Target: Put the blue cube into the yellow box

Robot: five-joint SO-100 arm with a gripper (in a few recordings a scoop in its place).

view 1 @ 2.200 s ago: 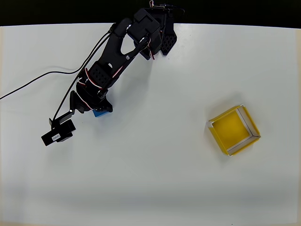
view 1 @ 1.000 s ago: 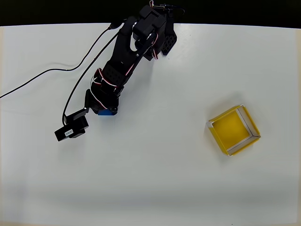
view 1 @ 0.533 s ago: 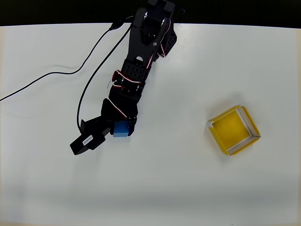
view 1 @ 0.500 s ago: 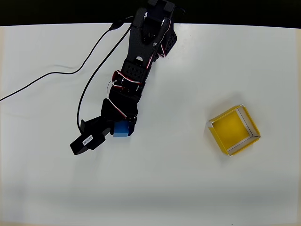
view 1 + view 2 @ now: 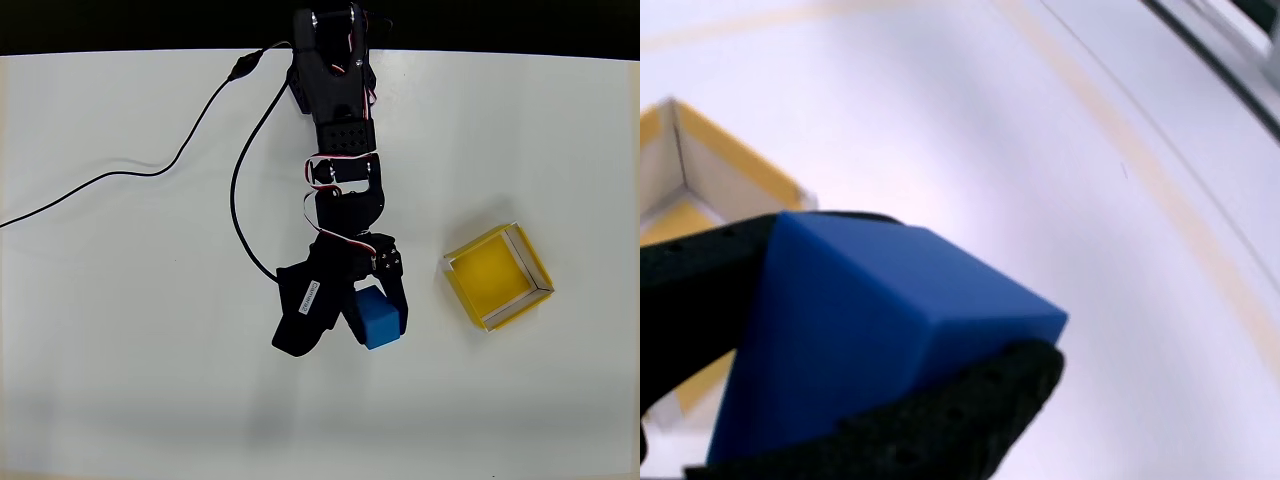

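Observation:
The blue cube (image 5: 380, 317) is held in my gripper (image 5: 374, 315), which is shut on it near the middle of the white table, left of the yellow box (image 5: 497, 277). In the wrist view the blue cube (image 5: 870, 330) looms large between the black fingers (image 5: 940, 420), one above left and one below. A corner of the yellow box (image 5: 680, 160) with pale rims shows behind the cube at the left. The box stands open and holds nothing in the overhead view.
My black arm (image 5: 338, 150) reaches down from its base at the table's far edge (image 5: 330, 30). A black cable (image 5: 150, 170) runs across the table's left half. The white table (image 5: 150, 380) stretches around on all sides.
The arm has swung from the table's left side to the right, carrying the blue cube with it. The cube is now much closer to the yellow box, which has not moved.

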